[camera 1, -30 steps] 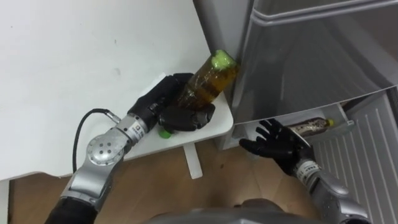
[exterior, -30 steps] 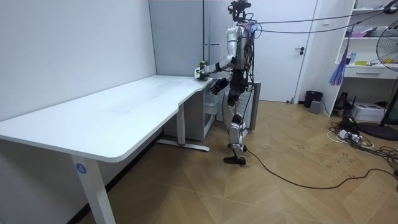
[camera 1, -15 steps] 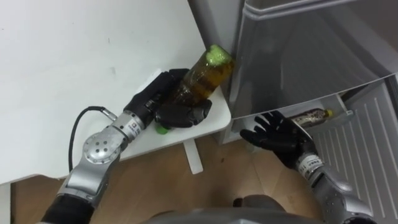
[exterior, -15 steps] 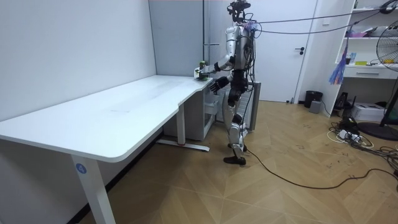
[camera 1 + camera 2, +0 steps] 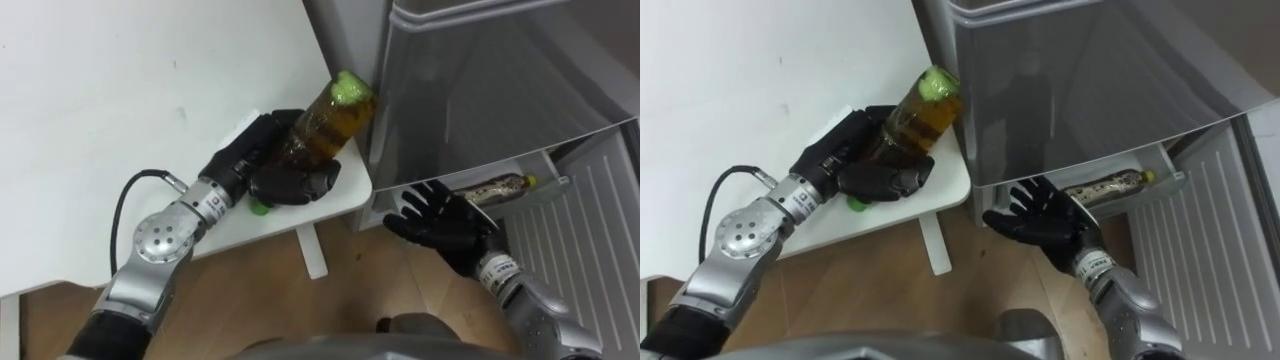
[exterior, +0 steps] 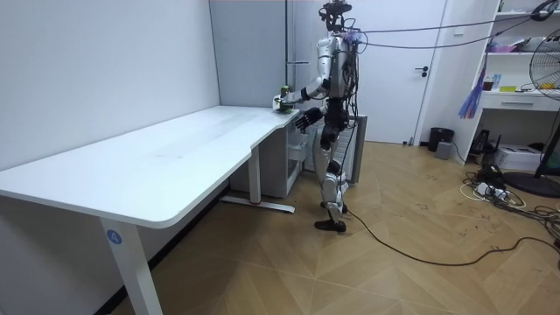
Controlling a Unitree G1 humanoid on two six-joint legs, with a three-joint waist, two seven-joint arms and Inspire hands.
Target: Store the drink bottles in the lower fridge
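- Two drinks showed: an amber bottle (image 5: pixel 328 120) with a green cap, and a second bottle (image 5: pixel 497 190) lying on its side.
- My left hand (image 5: pixel 290 183) was curled round the amber bottle's neck end, gripping it. The bottle leaned with its base toward the fridge (image 5: pixel 500 80), over the near right corner of the white table (image 5: pixel 100 100).
- The bottle's green cap (image 5: pixel 262 209) peeked out beneath that hand near the table's edge.
- My right hand (image 5: pixel 440 222) hung off the table, below that corner, fingers spread and holding nothing. It was just in front of the white shelf (image 5: pixel 558 184) low in the fridge, where the second bottle lay.
- In the room view I stood at the table's far end, beside the grey fridge.
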